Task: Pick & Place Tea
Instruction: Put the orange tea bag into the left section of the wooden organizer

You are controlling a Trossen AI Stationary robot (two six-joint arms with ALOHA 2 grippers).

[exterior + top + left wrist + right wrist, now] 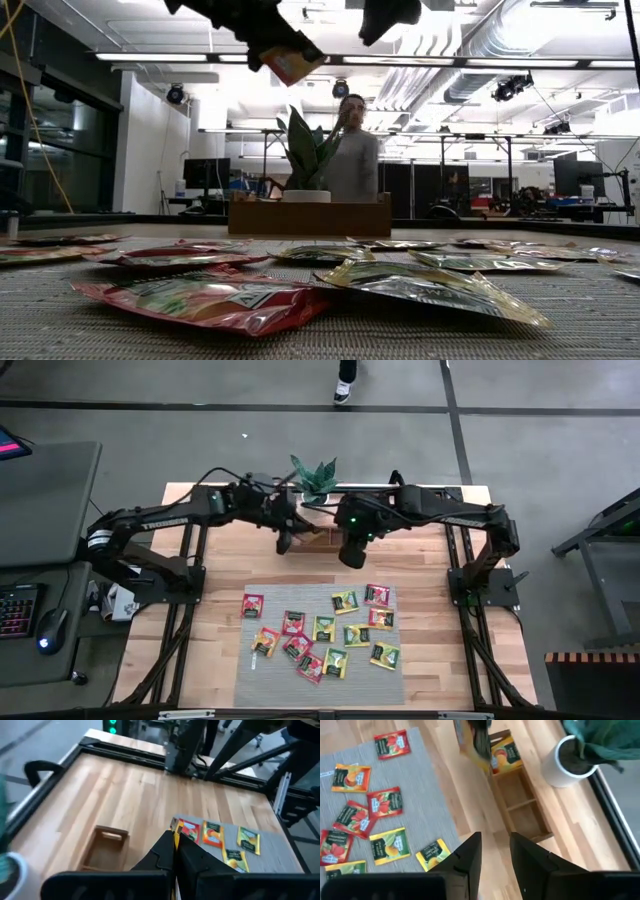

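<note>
My left gripper [285,543], centre-left in the high view, pinches a yellow sachet [292,62] edge-on above the wooden tray [520,800]. I should centre over a compartment and descend before releasing. My right gripper [495,851] hangs open nearby. Other sachets [322,628] lie on the grey mat [262,680].
</note>
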